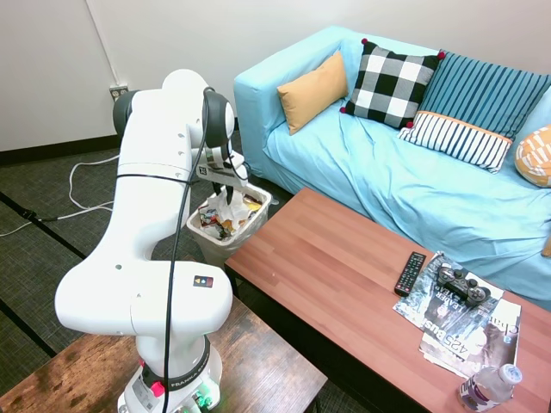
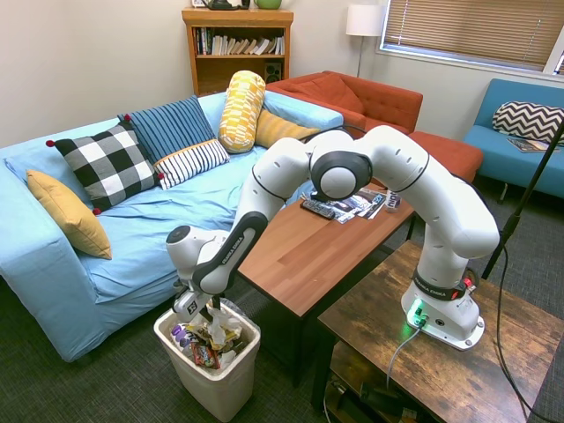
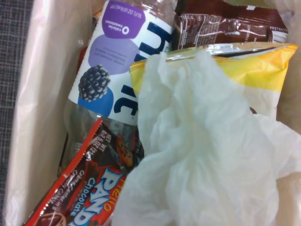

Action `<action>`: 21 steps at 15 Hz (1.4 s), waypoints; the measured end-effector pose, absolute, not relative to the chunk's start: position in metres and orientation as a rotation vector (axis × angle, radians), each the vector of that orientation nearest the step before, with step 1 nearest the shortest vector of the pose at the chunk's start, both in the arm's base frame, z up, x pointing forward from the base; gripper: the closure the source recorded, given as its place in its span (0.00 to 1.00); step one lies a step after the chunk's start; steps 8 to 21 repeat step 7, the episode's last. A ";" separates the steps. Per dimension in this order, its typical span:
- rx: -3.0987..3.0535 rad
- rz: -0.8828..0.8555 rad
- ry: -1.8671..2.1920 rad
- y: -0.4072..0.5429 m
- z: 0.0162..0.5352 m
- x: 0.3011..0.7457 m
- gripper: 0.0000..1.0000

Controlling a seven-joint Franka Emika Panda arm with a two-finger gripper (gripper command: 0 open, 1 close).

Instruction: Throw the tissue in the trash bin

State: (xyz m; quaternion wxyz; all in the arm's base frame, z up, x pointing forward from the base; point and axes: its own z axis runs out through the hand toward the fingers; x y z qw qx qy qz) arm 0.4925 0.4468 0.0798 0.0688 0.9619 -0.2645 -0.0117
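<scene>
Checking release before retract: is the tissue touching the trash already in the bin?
Touching. The wrist view shows the tissue draped directly over the yellow bag and snack wrappers inside the trash bin, no gap.

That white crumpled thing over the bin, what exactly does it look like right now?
The tissue is a white, thin, heavily wrinkled wad of soft paper. It sits at the top of the off-white trash bin, over a yellow snack bag and beside a red chocolate wrapper and a plastic bottle. The gripper is right above it; whether it holds the tissue is unclear.
</scene>
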 end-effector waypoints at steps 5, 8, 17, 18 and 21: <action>2.871 -0.027 -0.818 0.446 0.076 0.487 0.00; 2.871 -0.007 -0.821 0.452 0.082 0.484 0.00; 2.871 -0.007 -0.821 0.452 0.082 0.484 0.00; 2.871 -0.007 -0.821 0.452 0.082 0.484 0.00; 2.871 -0.007 -0.821 0.452 0.082 0.484 0.00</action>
